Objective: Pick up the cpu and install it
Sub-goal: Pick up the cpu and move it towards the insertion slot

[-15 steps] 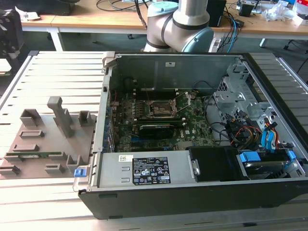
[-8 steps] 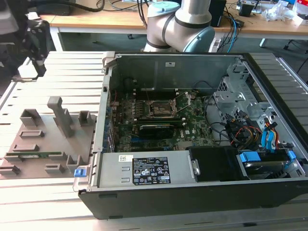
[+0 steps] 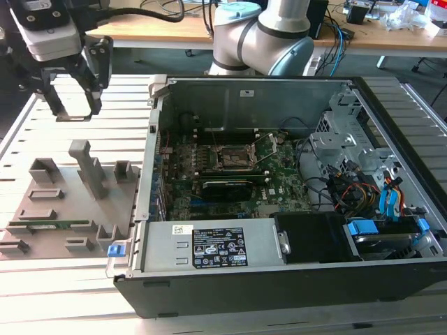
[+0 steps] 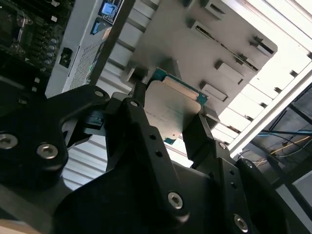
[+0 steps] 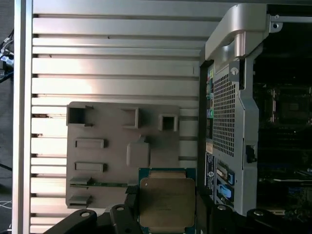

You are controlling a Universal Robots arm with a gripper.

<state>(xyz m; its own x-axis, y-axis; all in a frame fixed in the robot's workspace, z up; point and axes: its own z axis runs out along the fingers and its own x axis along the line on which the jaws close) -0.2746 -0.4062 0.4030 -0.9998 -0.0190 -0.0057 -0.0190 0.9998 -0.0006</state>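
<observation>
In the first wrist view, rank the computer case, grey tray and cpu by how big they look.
1. computer case
2. grey tray
3. cpu, though it is nearest the camera, which inflates it.

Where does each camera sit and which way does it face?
Exterior view: off the arm, looking down into the open black computer case; grey moulded tray, arm and gripper show.
First wrist view: on the wrist, facing down past the gripper onto the silvery square cpu.
Second wrist view: on the wrist, slanted, behind the gripper.
In both wrist views: held cpu, tray, case.
</observation>
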